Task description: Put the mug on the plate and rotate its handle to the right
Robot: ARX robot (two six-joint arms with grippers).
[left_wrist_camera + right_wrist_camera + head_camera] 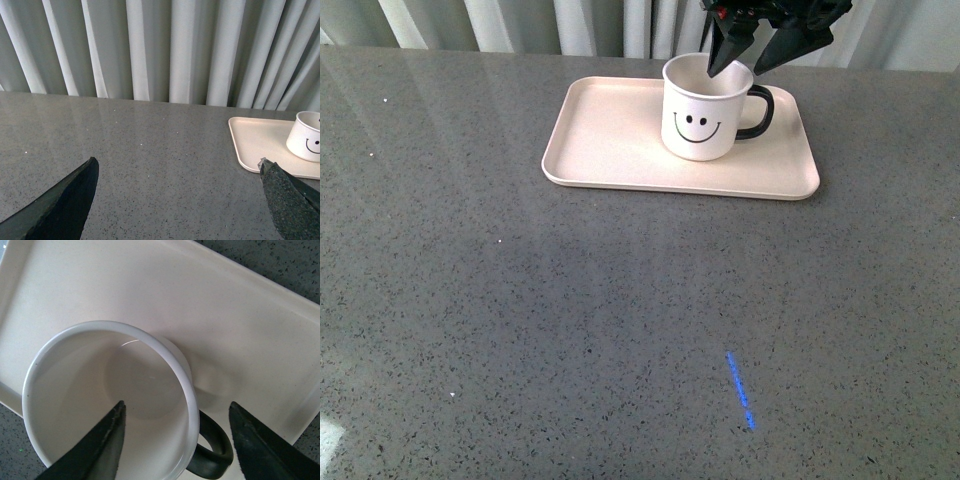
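Table (pixel 520 330): grey speckled top, slightly glossy.
Curtain (pixel 150 50): pale, vertical pleats, behind the table's far edge.
Light: faint reflections on the top; blue streak (pixel 741 390) near front; bright patch (pixel 328 440) front-left.

The right gripper (pixel 735 72) has two black fingers (pixel 790 45) tapering to narrow points, with small red marks just above them. The left gripper (pixel 178 161) has dark, wedge-shaped fingers (pixel 60 210) with a rough, finely speckled surface; one tip shows a pale chip.
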